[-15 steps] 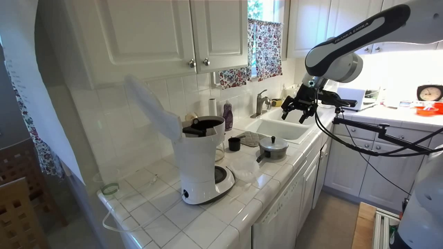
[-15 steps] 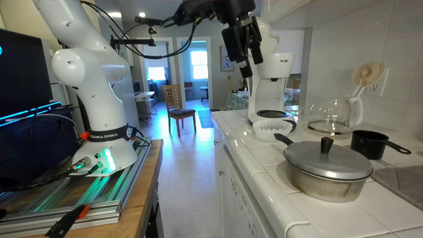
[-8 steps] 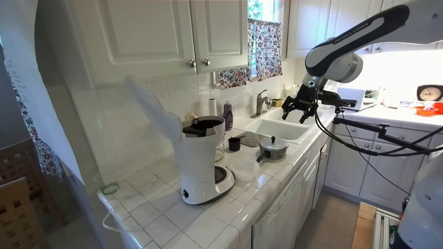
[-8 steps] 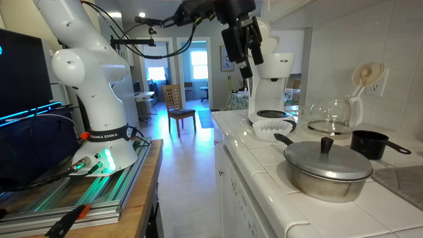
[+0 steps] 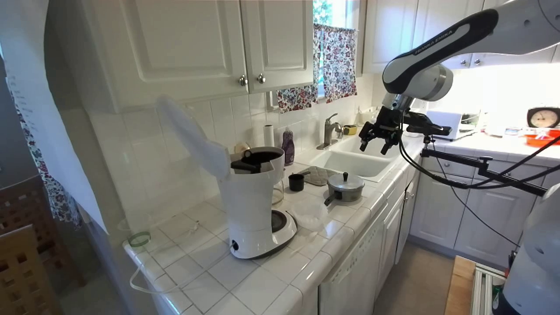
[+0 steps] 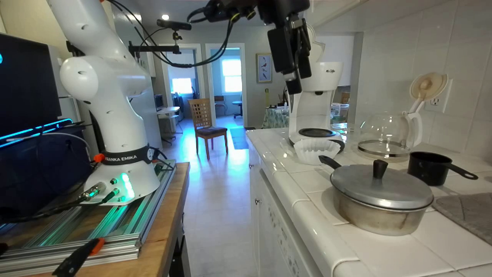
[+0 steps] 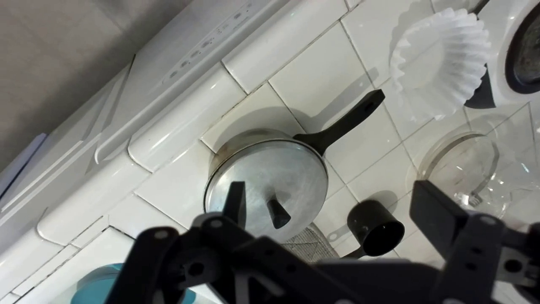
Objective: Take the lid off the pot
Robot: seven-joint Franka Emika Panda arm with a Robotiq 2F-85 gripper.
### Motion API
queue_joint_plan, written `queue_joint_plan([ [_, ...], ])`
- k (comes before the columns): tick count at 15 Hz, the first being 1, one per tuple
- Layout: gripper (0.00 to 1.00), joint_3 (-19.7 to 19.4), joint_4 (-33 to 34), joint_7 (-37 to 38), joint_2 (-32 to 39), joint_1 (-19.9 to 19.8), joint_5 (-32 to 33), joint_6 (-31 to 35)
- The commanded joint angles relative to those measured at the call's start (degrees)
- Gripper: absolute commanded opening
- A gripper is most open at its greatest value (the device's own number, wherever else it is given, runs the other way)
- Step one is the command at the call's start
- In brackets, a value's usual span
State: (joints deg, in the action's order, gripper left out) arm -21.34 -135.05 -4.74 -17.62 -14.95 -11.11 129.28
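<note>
The pot (image 6: 376, 221) is a shallow grey metal pot with a black handle (image 7: 350, 120), standing on the white tiled counter in both exterior views (image 5: 352, 196). The lid (image 6: 353, 182) is round, silvery metal, with a black knob (image 6: 379, 169). It sits flat on the pot and hides its inside. My gripper (image 5: 374, 148) is open and empty, high above the counter, apart from the lid; it also shows in an exterior view (image 6: 300, 84). In the wrist view the gripper (image 7: 330, 189) has its fingers wide apart; the left finger overlaps the lid and the knob (image 7: 277, 213) shows between them.
A small black cup (image 6: 428, 169) and a glass carafe (image 6: 384, 134) stand beside the pot. A paper filter (image 6: 315, 150) and white coffee maker (image 6: 319, 111) are beyond its handle. A grey mat (image 6: 469, 211) lies nearby. The sink (image 5: 354, 164) is near the pot.
The arm has shifted slightly in the last half second: my gripper moves a little right and down in an exterior view. The pot, lid and other things have not moved.
</note>
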Motion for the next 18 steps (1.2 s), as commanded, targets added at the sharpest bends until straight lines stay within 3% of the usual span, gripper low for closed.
queue_joint_plan([
  [1, 1.0, -0.95, 5.83, -5.37, 5.63, -0.23, 0.81, -4.61],
  [9, 1.0, 0.46, 10.54, -8.96, 12.79, -0.73, 6.69, 0.77],
  [14, 1.0, 0.9, 10.65, -11.58, 16.35, -0.53, 1.83, 8.18],
  [18, 1.0, 1.63, 11.06, -12.8, 18.94, -0.79, -0.18, 10.33],
])
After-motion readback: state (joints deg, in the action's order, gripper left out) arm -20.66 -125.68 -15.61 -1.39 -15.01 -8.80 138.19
